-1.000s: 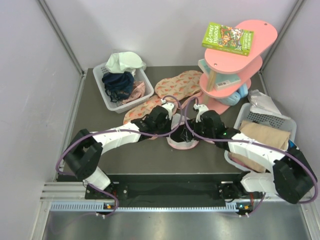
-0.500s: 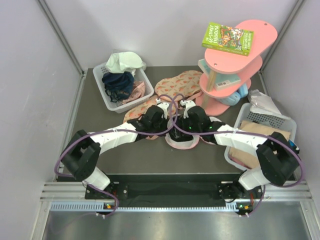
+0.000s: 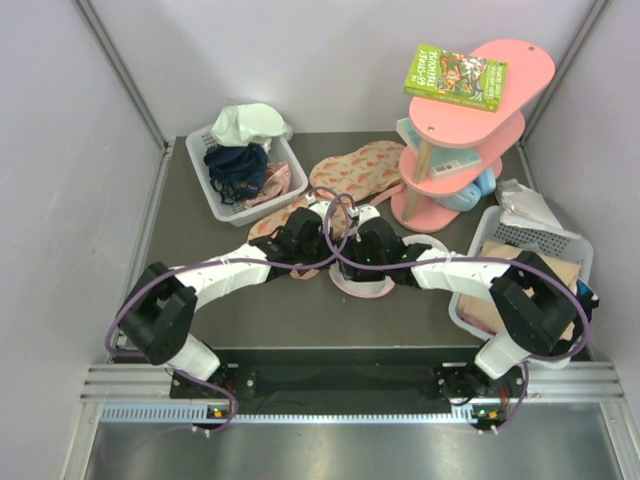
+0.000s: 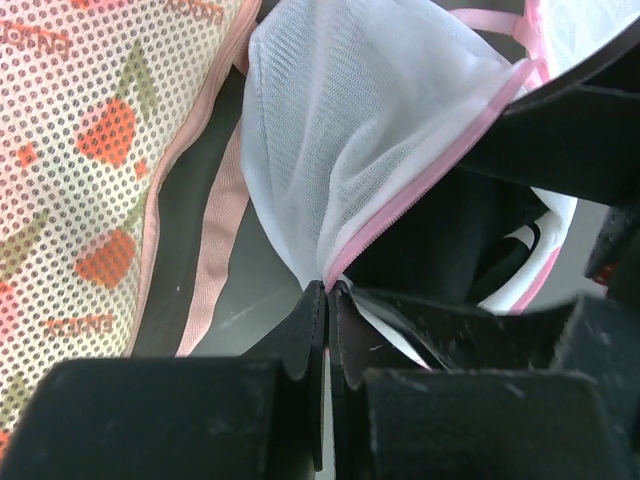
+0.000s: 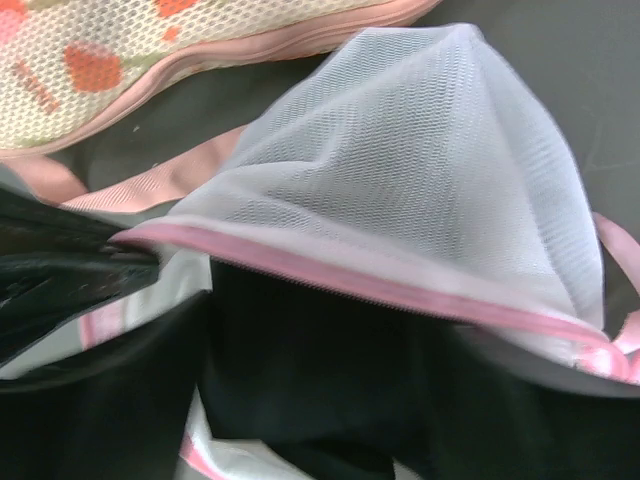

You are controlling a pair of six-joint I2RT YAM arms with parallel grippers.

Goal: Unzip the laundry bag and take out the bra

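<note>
The laundry bag lies mid-table, a white mesh pouch with pink zip trim. Its zip is open. My left gripper is shut on the pink-trimmed edge and holds the mesh flap up; from above it sits at the bag's left. The black bra shows inside the opening, under the lifted flap, and also in the left wrist view. My right gripper is open at the mouth of the bag, a finger either side of the bra; from above it covers most of the bag.
Fruit-print fabric pieces lie just behind the bag. A white basket of clothes stands back left. A pink tiered shelf with a green book stands back right. A white basket with beige cloth is at the right.
My right arm has swung left and brought its gripper to the bag's opening. My left gripper has shifted slightly back and left, still holding the bag's edge.
</note>
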